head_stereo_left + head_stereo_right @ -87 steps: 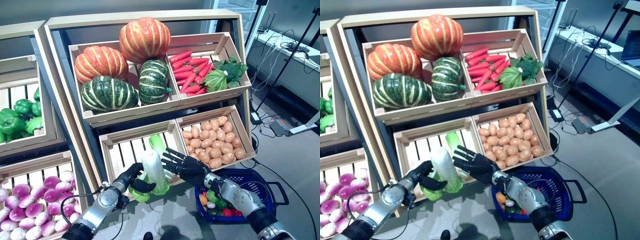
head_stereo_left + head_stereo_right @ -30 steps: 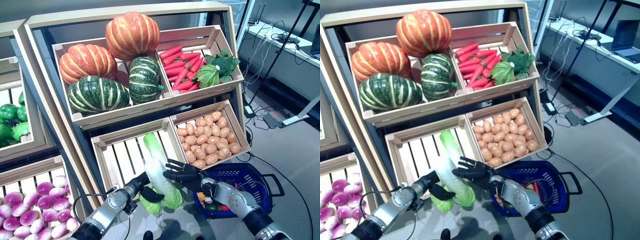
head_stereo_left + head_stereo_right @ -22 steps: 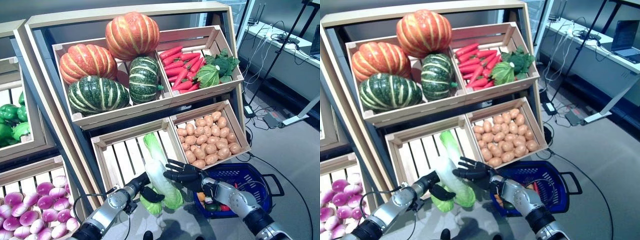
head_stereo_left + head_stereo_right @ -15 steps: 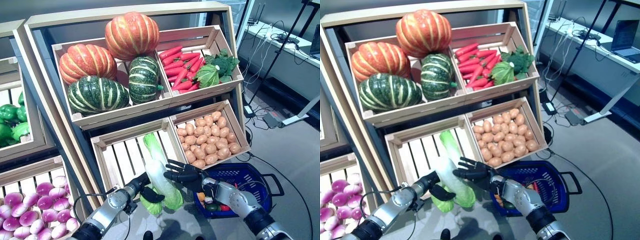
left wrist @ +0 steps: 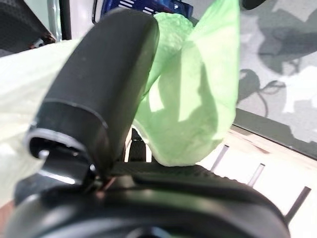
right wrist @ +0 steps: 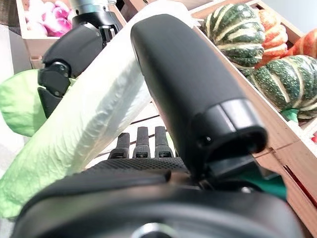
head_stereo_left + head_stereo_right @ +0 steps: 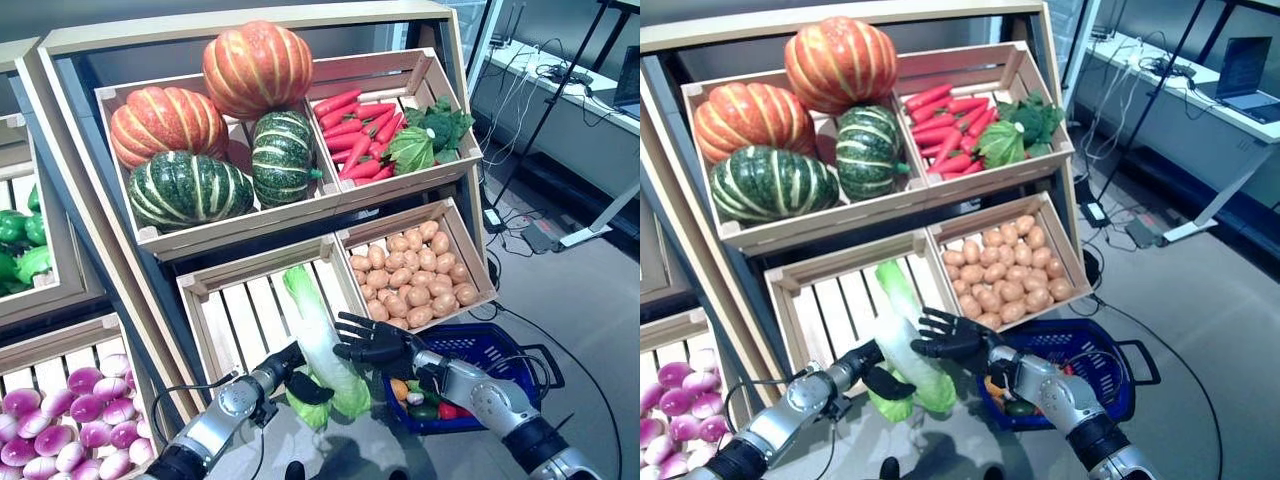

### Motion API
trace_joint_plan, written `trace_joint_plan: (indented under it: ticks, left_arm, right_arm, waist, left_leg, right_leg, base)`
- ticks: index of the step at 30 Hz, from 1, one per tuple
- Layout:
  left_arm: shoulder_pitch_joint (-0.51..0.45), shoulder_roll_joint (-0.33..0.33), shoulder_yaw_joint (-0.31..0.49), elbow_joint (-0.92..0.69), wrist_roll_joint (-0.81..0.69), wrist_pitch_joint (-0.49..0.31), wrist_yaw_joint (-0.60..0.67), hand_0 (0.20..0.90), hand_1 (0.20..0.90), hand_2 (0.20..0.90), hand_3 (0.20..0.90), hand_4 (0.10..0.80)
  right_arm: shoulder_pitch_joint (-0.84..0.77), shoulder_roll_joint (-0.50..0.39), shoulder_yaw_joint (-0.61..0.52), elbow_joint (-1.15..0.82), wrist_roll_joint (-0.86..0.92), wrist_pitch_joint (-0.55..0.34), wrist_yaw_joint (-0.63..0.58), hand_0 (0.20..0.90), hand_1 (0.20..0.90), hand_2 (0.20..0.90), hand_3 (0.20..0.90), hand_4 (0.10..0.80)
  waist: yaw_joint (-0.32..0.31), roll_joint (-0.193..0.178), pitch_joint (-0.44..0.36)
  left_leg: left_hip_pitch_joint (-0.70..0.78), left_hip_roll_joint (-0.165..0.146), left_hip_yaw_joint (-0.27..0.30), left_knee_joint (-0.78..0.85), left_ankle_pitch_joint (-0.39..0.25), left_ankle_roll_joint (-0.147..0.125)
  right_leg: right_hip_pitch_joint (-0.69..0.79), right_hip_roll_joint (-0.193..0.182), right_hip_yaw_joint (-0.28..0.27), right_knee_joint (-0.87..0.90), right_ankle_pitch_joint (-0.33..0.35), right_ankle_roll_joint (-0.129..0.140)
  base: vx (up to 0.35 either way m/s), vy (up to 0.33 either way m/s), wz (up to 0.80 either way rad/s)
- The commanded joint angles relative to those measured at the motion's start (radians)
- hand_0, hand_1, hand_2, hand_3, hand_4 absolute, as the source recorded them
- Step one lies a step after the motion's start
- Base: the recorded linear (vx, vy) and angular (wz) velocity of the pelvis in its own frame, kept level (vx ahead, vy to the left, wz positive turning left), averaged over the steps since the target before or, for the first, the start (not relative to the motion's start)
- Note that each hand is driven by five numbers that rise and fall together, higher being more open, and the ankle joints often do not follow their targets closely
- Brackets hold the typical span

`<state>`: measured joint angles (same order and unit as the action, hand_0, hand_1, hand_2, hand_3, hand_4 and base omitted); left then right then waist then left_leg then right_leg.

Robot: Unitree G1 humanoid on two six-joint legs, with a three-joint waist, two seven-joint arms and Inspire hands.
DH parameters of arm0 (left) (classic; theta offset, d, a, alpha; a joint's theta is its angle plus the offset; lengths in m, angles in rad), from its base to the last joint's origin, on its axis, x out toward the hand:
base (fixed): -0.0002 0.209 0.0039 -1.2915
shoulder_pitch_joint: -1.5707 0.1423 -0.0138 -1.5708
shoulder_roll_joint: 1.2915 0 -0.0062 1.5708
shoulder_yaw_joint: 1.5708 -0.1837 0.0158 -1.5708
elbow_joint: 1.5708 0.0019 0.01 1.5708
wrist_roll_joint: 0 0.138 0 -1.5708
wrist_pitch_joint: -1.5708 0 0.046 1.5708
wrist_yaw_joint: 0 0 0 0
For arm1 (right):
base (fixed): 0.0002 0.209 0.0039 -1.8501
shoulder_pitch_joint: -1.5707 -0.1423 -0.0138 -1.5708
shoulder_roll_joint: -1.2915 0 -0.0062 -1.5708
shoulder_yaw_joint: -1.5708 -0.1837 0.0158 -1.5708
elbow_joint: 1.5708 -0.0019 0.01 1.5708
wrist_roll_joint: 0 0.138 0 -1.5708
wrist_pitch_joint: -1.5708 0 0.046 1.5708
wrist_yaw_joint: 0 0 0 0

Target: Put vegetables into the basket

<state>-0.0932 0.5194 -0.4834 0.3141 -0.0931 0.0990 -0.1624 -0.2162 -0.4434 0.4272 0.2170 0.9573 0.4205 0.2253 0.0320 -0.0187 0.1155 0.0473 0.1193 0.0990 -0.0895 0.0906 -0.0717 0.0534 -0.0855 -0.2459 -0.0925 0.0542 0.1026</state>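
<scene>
Left eye view shows the cabbage (image 7: pixel 322 352), long and pale with green leaves, held up in front of the lower left crate (image 7: pixel 245 310), between the two hands. The left hand (image 7: pixel 283 368) has its fingers and thumb curled round the lower part of the cabbage; the right hand (image 7: pixel 368 342) touches its other side with the fingers spread and nearly straight. The blue basket (image 7: pixel 500 345) stands on the floor just beside the right arm, with a few small vegetables in it, and the cabbage is outside it. Above are pumpkins (image 7: pixel 200 120), carrots (image 7: pixel 355 125) and a crate of potatoes (image 7: pixel 415 280). Right eye view gives the same scene, with the lower left crate empty behind the held cabbage. Left wrist view shows the left thumb (image 5: pixel 106 74) pressed against green leaf (image 5: pixel 198 99). Right wrist view shows the right thumb (image 6: pixel 183 84) beside the white stalk, its fingers (image 6: pixel 141 141) straight under it, and the left hand clamped on the far side.
</scene>
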Motion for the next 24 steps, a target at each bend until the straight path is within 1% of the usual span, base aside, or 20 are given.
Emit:
trace_joint_plan:
  ticks: [1, 9, 14, 18, 21, 24]
  left_arm:
    - [-0.158, -0.026, 0.028, -0.066, -0.016, -0.141, 0.0, 0.3, 0.3, 0.3, 0.3, 0.4]
    - [-0.161, -0.032, 0.039, -0.041, 0.004, -0.12, 0.014, 0.3, 0.3, 0.3, 0.3, 0.4]
    - [-0.17, -0.021, 0.037, -0.037, 0.094, -0.116, 0.003, 0.3, 0.3, 0.3, 0.3, 0.4]
    - [-0.187, 0.004, 0.016, -0.045, 0.184, -0.086, -0.033, 0.3, 0.3, 0.3, 0.3, 0.4]
    - [-0.2, 0.013, 0.01, -0.057, 0.204, -0.043, -0.056, 0.3, 0.3, 0.3, 0.3, 0.4]
    - [-0.206, 0.017, 0.006, -0.054, 0.217, -0.032, -0.065, 0.3, 0.3, 0.3, 0.3, 0.4]
  right_arm:
    - [-0.042, 0.035, -0.058, -0.167, 0.041, -0.063, 0.109, 0.9, 0.9, 0.9, 0.9, 0.8]
    - [-0.03, 0.028, -0.071, -0.191, 0.036, -0.053, 0.129, 0.9, 0.9, 0.9, 0.9, 0.8]
    - [-0.026, 0.025, -0.069, -0.201, 0.033, -0.045, 0.128, 0.9, 0.9, 0.9, 0.9, 0.8]
    - [-0.033, 0.021, -0.065, -0.202, -0.01, -0.052, 0.137, 0.9, 0.9, 0.9, 0.9, 0.8]
    - [-0.044, 0.005, -0.055, -0.207, -0.066, -0.065, 0.155, 0.9, 0.9, 0.9, 0.9, 0.8]
    - [-0.05, -0.005, -0.041, -0.221, -0.094, -0.063, 0.171, 0.9, 0.9, 0.9, 0.9, 0.8]
  waist:
    - [-0.005, -0.036, -0.013]
    - [-0.011, -0.039, -0.013]
    - [-0.013, -0.037, -0.012]
    - [-0.014, -0.034, -0.011]
    - [-0.016, -0.031, -0.011]
    - [-0.017, -0.03, -0.012]
  left_leg:
    - [0.032, -0.024, -0.018, 0.002, -0.085, -0.005]
    - [0.028, -0.019, -0.012, 0.002, -0.081, -0.007]
    - [0.026, -0.017, -0.011, 0.002, -0.079, -0.008]
    - [0.02, -0.018, -0.016, 0.002, -0.078, -0.008]
    - [0.021, -0.017, -0.017, 0.002, -0.077, -0.008]
    - [0.02, -0.017, -0.018, 0.002, -0.076, -0.009]
  right_leg:
    - [0.028, -0.027, 0.026, 0.005, 0.002, 0.037]
    - [0.025, -0.025, 0.025, 0.005, 0.002, 0.038]
    - [0.023, -0.024, 0.024, 0.005, 0.002, 0.039]
    - [0.018, -0.024, 0.027, 0.005, 0.001, 0.04]
    - [0.018, -0.024, 0.028, 0.005, 0.0, 0.042]
    - [0.017, -0.025, 0.027, 0.005, 0.001, 0.042]
  base:
    - [-0.017, -0.012, -0.07]
    - [-0.007, -0.005, -0.04]
    - [0.0, 0.0, 0.0]
    - [-0.017, -0.002, 0.0]
    - [0.0, 0.0, 0.0]
    - [0.0, 0.0, 0.0]
